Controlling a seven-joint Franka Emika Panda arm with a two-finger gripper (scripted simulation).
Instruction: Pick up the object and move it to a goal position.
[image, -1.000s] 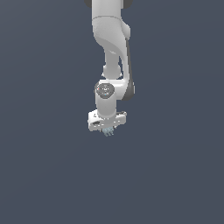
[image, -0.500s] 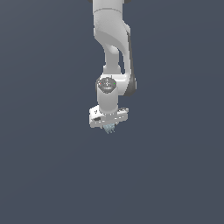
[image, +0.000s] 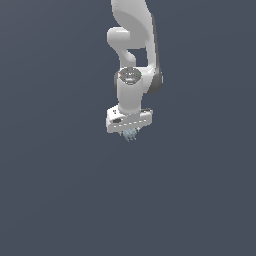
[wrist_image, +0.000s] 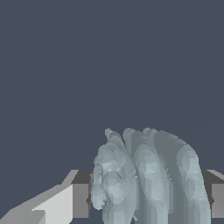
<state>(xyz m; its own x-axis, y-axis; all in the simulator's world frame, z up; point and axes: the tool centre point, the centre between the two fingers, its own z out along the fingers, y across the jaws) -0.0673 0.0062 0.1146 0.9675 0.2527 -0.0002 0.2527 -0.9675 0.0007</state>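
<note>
Object (image: 131, 134) in downward-pointing hand (image: 129, 131)

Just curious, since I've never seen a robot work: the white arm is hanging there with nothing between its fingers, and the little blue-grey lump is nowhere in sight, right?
Not quite. The white arm does hang there, but the pale blue-grey lump sits between its fingers. The wrist view shows it held there; the exterior view shows it poking out below the gripper.

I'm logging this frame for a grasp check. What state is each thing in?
gripper: pointing down, shut on the object
object: pale blue-grey ridged lump, clamped between the fingers, sticking out below them
arm: hanging from above, wrist vertical
</note>
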